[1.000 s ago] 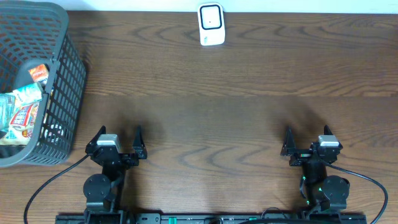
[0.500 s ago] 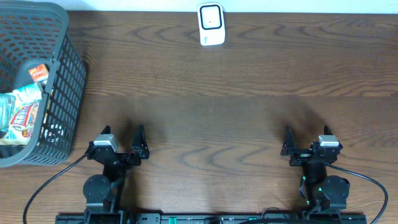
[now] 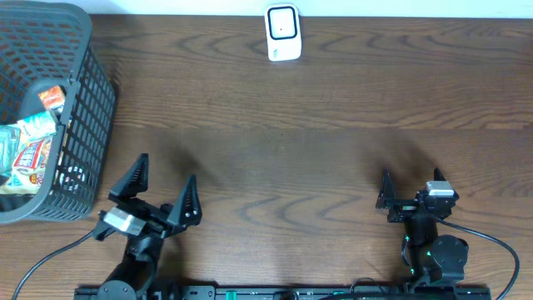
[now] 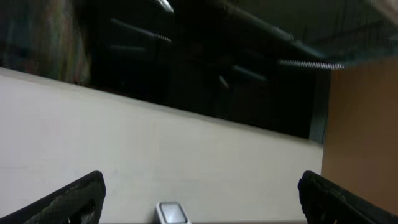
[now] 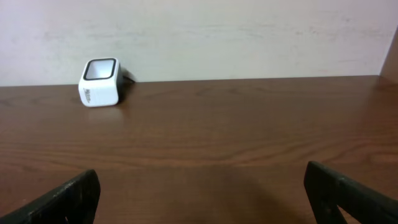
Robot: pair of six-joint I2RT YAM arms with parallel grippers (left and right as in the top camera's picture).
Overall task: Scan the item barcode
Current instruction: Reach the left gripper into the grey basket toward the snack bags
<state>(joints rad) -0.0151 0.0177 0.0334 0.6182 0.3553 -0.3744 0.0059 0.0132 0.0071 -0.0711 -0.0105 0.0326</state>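
Left gripper (image 3: 166,170): mine, jaws spread wide, nothing between them. It is tipped upward off the table (image 3: 316,125), so its own camera takes in mostly the pale wall (image 4: 155,143) and a dark area above it, with my two black fingers (image 4: 78,198) at the lower corners. Right gripper (image 3: 410,178): mine, jaws likewise spread wide and empty, held level and low over the wood, fingers (image 5: 62,199) at the lower corners of its view. Scanner (image 3: 282,33): white, with a small dark window on its face, standing at the far edge of the table by the wall. It is well ahead of both grippers, ahead and to the right of my left one, ahead and to the left of my right one. In the left wrist view only its top shows, low between the fingers. Basket (image 3: 83,100): dark grey mesh, just to the left of my left gripper and a little ahead of it, not touching it. Packets (image 3: 29,148): several printed wrappers in red, white and green lying inside the basket, well apart from the scanner. I cannot make out a barcode on any of them, and neither gripper touches them. Cables (image 3: 58,254): black, one curving from the wrist of each arm outward and back to the near edge of the table.
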